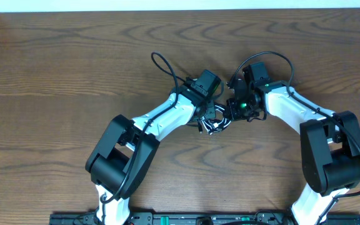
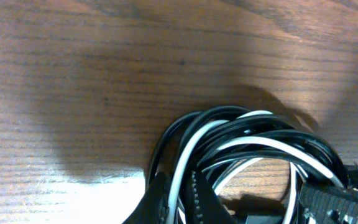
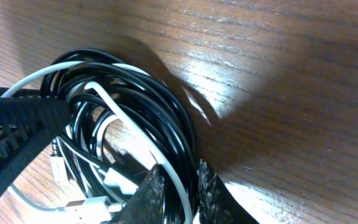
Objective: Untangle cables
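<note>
Several loops of black and white cables (image 1: 214,125) lie coiled flat mid-bench (image 1: 74,62), long axis roughly side to side between the arms. Closed on a white strand: left tool (image 2: 178,186). Closed on rim strands: right tool (image 3: 180,183).

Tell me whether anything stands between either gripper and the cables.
Nothing visible does. The left gripper and the right gripper each pinch strands of the cables, a tangled bundle lying on the table between the two arms.
</note>
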